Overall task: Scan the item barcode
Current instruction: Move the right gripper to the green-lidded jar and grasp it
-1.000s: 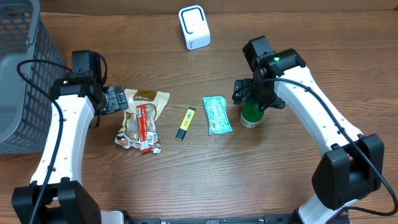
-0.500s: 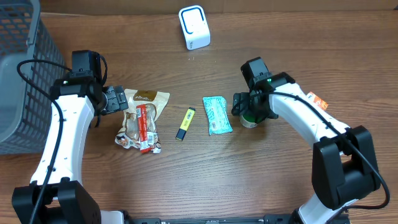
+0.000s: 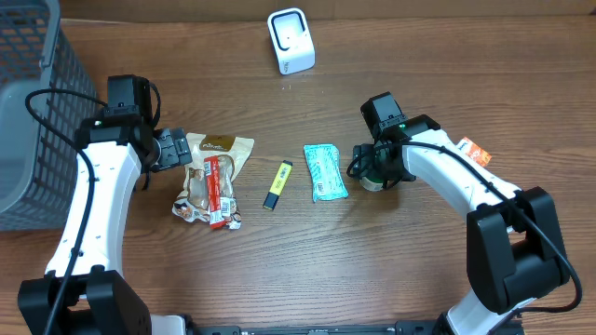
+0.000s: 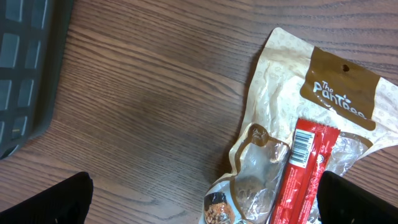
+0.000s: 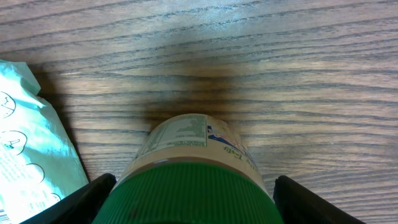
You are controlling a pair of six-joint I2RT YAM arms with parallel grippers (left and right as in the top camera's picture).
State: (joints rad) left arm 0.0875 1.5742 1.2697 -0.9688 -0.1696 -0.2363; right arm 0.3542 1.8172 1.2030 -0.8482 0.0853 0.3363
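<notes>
A bottle with a green ribbed cap point(image 3: 372, 174) stands upright on the wooden table right of centre. My right gripper point(image 3: 377, 166) has come down over it. In the right wrist view the cap point(image 5: 193, 186) fills the space between the two black fingers point(image 5: 74, 205), which sit close against its sides, still open. The label shows small print but no barcode. The white scanner point(image 3: 291, 40) stands at the back centre. My left gripper point(image 3: 177, 149) hangs wide open over the edge of a snack bag point(image 4: 298, 124), holding nothing.
A red bar point(image 3: 217, 191) lies on the snack bag point(image 3: 209, 172). A yellow highlighter point(image 3: 277, 184) and a teal packet point(image 3: 325, 171) lie between the arms. A grey basket point(image 3: 28, 121) stands at far left. An orange packet point(image 3: 473, 152) peeks out by the right arm.
My right gripper has dropped lower around the green-capped bottle and its jaws have narrowed toward the cap. The left arm has not moved.
</notes>
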